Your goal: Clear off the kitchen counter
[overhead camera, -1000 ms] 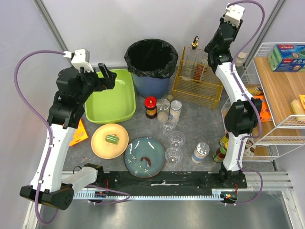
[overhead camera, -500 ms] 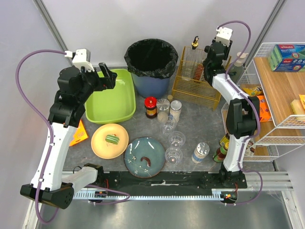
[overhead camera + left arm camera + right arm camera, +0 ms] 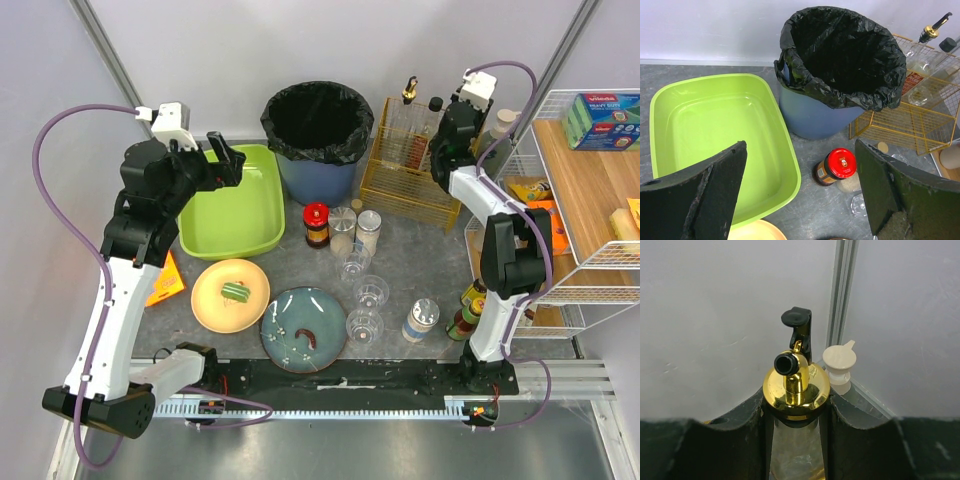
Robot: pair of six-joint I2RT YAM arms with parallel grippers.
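Note:
The grey stone-look kitchen counter (image 3: 420, 250) holds a red-lidded jar (image 3: 316, 222), two pale jars (image 3: 356, 228), three clear glasses (image 3: 364, 295), a tan plate (image 3: 230, 295), a blue plate (image 3: 303, 328) and a standing jar (image 3: 421, 320). My left gripper (image 3: 225, 155) is open and empty above the green basin (image 3: 235, 205); its wrist view (image 3: 800, 150) shows the jar (image 3: 836, 166) between the fingers, far below. My right gripper (image 3: 796, 440) is shut round the neck of an upright clear bottle with a gold pump top (image 3: 796, 385). In the top view this gripper (image 3: 465, 105) is at the back right and the held bottle is hidden.
A black-lined bin (image 3: 318, 135) stands at the back. A gold wire basket (image 3: 410, 170) beside it holds a gold-topped bottle (image 3: 409, 90) and a black-capped one (image 3: 435, 103). A white pump bottle (image 3: 840, 365) stands by the corner post. The wire rack (image 3: 580, 200) is right; an orange packet (image 3: 165, 285) lies left.
My right arm has come down from high up to the back right corner, uncovering the black-capped bottle in the basket. The left arm has not moved.

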